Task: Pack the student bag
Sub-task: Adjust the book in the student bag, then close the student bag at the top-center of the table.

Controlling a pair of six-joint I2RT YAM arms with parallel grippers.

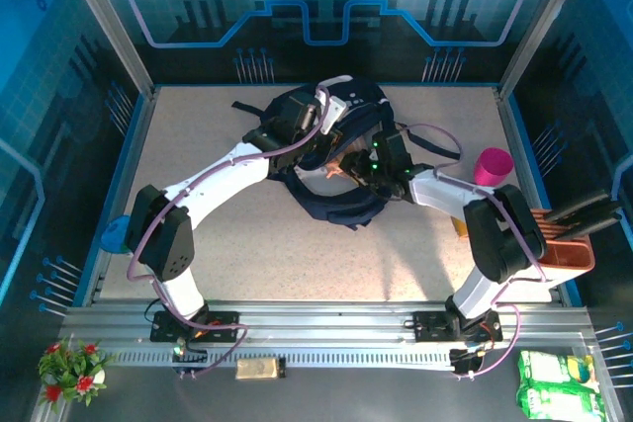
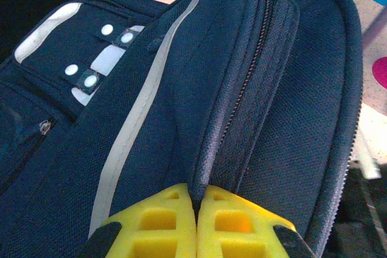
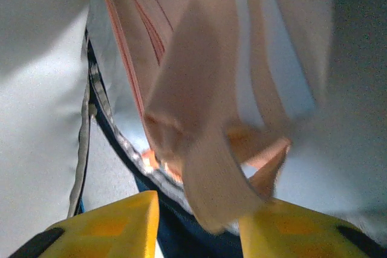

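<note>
On the table (image 1: pixel 247 254), student bag (image 1: pixel 331 207) laid at the far middle, cup (image 1: pixel 492 165) stood to its right, holder (image 1: pixel 572 256) placed nearer, at the right edge

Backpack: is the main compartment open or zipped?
Open. The left pincer pinches the backpack flap, and zip teeth along its edge hang unjoined.

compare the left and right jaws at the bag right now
The left gripper has its jaws shut, pinching a fold of the student bag beside its zip. The right gripper has its jaws apart, with a blurred peach item loose between them. Both are yellow-tipped.
</note>
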